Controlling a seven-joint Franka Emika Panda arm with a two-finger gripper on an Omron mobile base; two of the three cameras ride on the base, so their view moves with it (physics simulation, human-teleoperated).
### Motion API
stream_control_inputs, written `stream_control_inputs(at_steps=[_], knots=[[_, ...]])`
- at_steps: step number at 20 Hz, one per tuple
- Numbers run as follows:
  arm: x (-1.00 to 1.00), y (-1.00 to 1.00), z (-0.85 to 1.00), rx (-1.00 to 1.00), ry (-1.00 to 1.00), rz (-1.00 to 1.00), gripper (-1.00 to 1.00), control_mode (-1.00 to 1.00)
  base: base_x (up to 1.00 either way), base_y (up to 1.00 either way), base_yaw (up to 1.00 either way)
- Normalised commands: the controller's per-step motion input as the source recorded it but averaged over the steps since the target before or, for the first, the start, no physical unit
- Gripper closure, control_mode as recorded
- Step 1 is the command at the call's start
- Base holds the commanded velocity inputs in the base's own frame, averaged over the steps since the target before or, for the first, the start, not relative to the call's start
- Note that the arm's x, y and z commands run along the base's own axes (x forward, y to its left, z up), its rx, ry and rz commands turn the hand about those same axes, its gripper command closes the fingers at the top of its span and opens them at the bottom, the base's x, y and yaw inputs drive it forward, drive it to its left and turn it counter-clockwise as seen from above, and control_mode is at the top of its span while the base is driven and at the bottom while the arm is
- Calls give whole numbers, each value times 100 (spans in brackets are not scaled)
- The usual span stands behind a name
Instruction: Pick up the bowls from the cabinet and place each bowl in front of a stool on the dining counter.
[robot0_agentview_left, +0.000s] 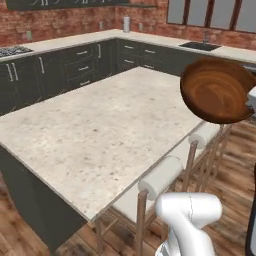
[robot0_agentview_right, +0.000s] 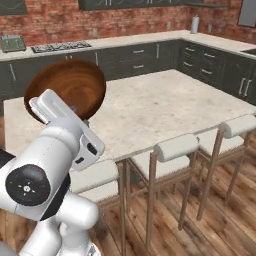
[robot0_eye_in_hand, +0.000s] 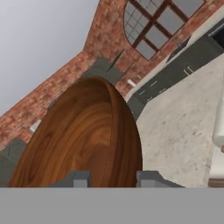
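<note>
One bowl (robot0_agentview_left: 216, 90), the wooden one, hangs tilted in the air above the stool (robot0_agentview_left: 161, 176) side of the bare worktop (robot0_agentview_left: 95, 130), its rim clamped in the gripper (robot0_eye_in_hand: 111, 177), so neither bowl has yet been set down.

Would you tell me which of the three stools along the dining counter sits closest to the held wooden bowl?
In the right base view, the leftmost stool, right below the wooden bowl; the other two stand farther right.

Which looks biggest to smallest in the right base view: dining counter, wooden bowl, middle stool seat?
1. dining counter
2. wooden bowl, though it sits near the camera, so it looks inflated
3. middle stool seat
</note>
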Motion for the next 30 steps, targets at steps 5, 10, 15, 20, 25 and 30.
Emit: stream_control_inputs(at_steps=[5,10,15,20,25,30], knots=[[0,0,0,0,0,0,100,100,72,-43,59],[0,0,0,0,0,0,100,100,72,-63,63],[0,0,0,0,0,0,100,100,66,-61,64],[0,0,0,0,0,0,100,100,62,-53,61],[0,0,0,0,0,0,100,100,71,-32,51],[0,0,0,0,0,0,100,100,56,-5,27]])
